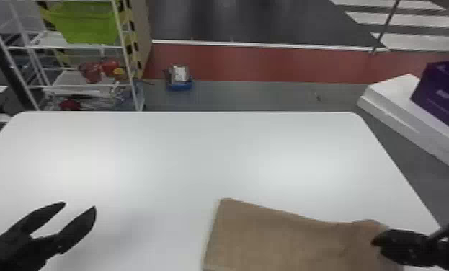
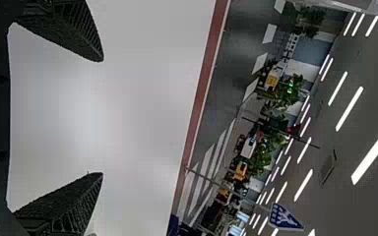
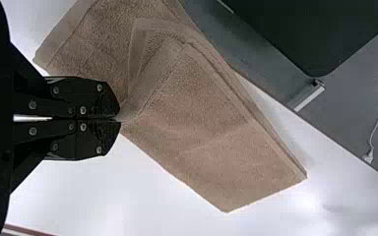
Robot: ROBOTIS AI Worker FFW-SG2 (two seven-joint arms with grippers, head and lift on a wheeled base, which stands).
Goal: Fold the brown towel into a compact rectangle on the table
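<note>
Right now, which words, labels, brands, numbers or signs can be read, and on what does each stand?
None can be read as text.
Purple box: pale print, too blurred to read.
Blue sign: white marks, too small to make out.
Brown towel: no print visible.

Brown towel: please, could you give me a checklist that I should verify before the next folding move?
1. Right pincer shut on the brown towel: ok.
2. Left pincer open: ok.
3. Left pincer at the towel: not ok, it is off to the towel's left.
4. Towel folded into a compact rectangle: not ok, its layers do not line up.
5. Whole towel resting flat on the table: cannot tell.
</note>
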